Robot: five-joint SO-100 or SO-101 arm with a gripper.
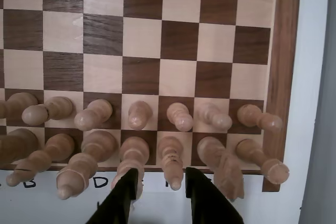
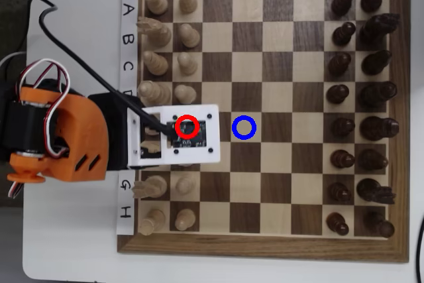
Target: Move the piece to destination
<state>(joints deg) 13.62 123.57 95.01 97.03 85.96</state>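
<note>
In the wrist view a row of pale pawns crosses the board. The piece (image 1: 139, 115) is the pawn straight ahead of my gripper (image 1: 161, 178), beyond the taller back-row pieces. The two black fingers stand apart over the board's near edge, open and holding nothing. Two squares past the pawn lies a pale square (image 1: 142, 38), unmarked in this view. Overhead, the destination (image 2: 244, 127) is the pale square ringed in blue. The red ring (image 2: 187, 127) sits on the white wrist plate (image 2: 199, 154), which hides the piece and the fingers.
Tall pale back-row pieces (image 1: 170, 163) stand close in front of the fingers. More pale pawns (image 2: 187, 61) flank the arm (image 2: 59, 134) overhead. Dark pieces (image 2: 361, 97) fill the far two files. The wooden border (image 1: 283, 51) runs along the right in the wrist view.
</note>
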